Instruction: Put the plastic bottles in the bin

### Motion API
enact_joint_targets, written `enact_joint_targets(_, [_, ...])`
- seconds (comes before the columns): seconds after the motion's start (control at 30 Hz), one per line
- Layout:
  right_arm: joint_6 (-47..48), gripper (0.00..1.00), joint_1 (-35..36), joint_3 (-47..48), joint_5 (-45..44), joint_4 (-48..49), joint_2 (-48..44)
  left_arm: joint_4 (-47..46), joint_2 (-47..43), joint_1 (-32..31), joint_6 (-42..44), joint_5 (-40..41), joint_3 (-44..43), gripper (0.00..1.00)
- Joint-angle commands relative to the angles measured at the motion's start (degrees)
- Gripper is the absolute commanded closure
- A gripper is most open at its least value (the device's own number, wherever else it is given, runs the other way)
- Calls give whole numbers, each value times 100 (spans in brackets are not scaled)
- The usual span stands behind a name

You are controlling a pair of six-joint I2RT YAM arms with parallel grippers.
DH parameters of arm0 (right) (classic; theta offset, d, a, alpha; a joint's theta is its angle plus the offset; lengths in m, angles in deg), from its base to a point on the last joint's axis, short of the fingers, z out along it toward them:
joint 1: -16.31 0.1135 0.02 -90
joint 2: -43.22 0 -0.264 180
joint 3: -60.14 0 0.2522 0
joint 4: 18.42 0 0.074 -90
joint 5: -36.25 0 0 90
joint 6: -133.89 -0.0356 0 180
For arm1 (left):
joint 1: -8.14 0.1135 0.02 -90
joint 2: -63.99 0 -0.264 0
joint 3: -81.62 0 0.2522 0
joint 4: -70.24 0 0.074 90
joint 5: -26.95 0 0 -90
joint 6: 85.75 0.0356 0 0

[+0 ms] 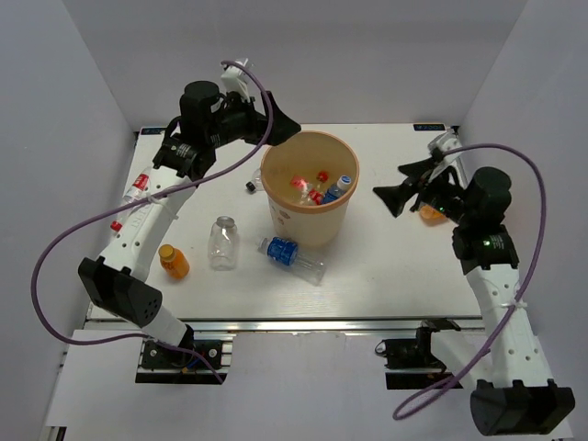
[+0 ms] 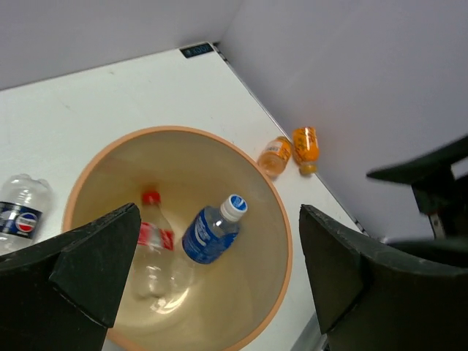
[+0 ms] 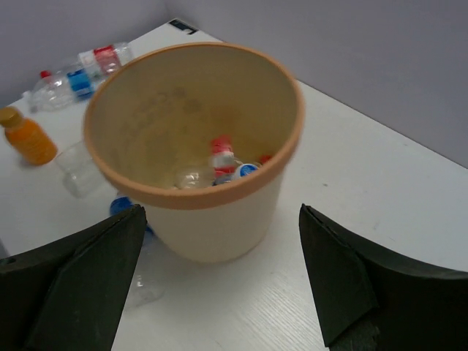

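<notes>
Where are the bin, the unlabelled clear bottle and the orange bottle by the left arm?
bin (image 1: 310, 223), top external view, outer front wall.
unlabelled clear bottle (image 1: 221, 246), top external view, middle of its body.
orange bottle (image 1: 175, 265), top external view, orange body below the cap.

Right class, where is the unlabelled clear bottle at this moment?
In the top view, the unlabelled clear bottle sits outside the bin, left of it, between the orange bottle and the lying blue-labelled bottle.
</notes>
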State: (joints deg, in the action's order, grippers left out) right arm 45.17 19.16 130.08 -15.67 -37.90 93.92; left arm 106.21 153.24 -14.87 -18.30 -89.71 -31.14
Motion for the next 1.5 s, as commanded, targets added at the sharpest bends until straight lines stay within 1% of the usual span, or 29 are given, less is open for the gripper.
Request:
enact_joint_targets(0.0, [338, 11, 1211, -247, -814, -69, -148, 326, -92, -2, 232, 659, -496, 2])
enact_joint_targets(0.03, [321, 11, 1592, -300, -1073, -131, -148, 414, -110, -2, 259, 1114, -532, 2])
enact_joint_targets(0.07, [320, 11, 1935, -336, -1301, -210, -130, 572, -136, -2, 268, 1362, -559, 2])
enact_joint_targets(0.1, [286, 11, 2626, -458, -1826, -332, -104, 651, -162, -2, 260, 1660, -541, 2])
enact_joint_targets(0.13, [259, 11, 2989, -537, -2109, -360, -52, 722, -215, 6, 233, 2255, -489, 2])
enact_joint_targets(0.17, [276, 11, 3646, -617, -2399, -404, 1, 801, -337, 6, 190, 2557, -419, 2])
enact_joint_targets(0.2, [311, 11, 3931, -696, -2898, -456, 97, 828, -417, 15, 163, 2960, -183, 2])
enact_joint_targets(0.23, [372, 11, 4212, -862, -3086, -465, 159, 889, -496, 67, 128, 3234, -50, 2])
enact_joint_targets(0.27, [451, 11, 4693, -959, -3201, -474, 203, 933, -671, 103, 6, 3698, 73, 2])
enact_joint_targets(0.33, [584, 11, 5109, -1248, -3535, -501, 318, 986, -873, 286, -144, 3965, 564, 2])
enact_joint_targets(0.37, [619, 11, 5451, -1381, -3736, -414, 344, 978, -1118, 375, -319, 4166, 766, 2])
enact_joint_targets(0.4, [611, 11, 5585, -1521, -3790, -108, 388, 951, -1242, 445, -408, 4212, 968, 2])
enact_joint_targets(0.43, [610, 11, 5699, -1731, -3974, 17, 414, 899, -1365, 611, -487, 4247, 1388, 2])
enact_joint_targets(0.47, [610, 11, 5831, -1829, -4115, 157, 467, 898, -1488, 691, -705, 4308, 1584, 2])
enact_joint_targets(0.5, [576, 11, 5858, -1917, -4482, 341, 563, 907, -1699, 753, -812, 4483, 1760, 2])
enact_joint_targets(0.53, [558, 11, 5858, -1988, -4616, 674, 634, 933, -1822, 814, -891, 4589, 1918, 2])
enact_joint_targets(0.57, [575, 11, 5858, -2102, -4748, 851, 695, 951, -1911, 832, -1031, 4721, 2224, 2])
enact_joint_targets(0.6, [575, 11, 5858, -2164, -4975, 1027, 853, 951, -2060, 841, -1067, 4896, 2340, 2])
enact_joint_targets(0.67, [724, 11, 5858, -2243, -5030, 1317, 1055, 951, -2157, 868, -1111, 4942, 2586, 2])
enact_joint_targets(0.83, [918, 11, 5858, -2323, -5416, 1872, 1714, 1013, -2175, 894, -1156, 4959, 2763, 2])
enact_joint_targets(1.07, [716, 11, 5858, -2164, -5329, 1951, 2619, 1021, -2052, 947, -1182, 5038, 2895, 2])
enact_joint_targets(1.23, [505, 11, 5858, -2191, -5188, 2110, 3060, 934, -2008, 1017, -1208, 4995, 3027, 2])
enact_joint_targets(1.33, [452, 17, 5858, -2173, -5092, 2127, 3236, 934, -1947, 1043, -1208, 4933, 3027, 2])
enact_joint_targets(1.37, [452, 23, 5858, -2164, -5022, 2127, 3262, 942, -1938, 1044, -1208, 4907, 3027, 2])
enact_joint_targets(1.43, [435, 29, 5858, -2173, -4943, 2127, 3262, 907, -1920, 1061, -1208, 4872, 3053, 2])
enact_joint_targets(1.47, [409, 36, 5858, -2182, -4881, 2153, 3228, 890, -1920, 1070, -1208, 4854, 3097, 2])
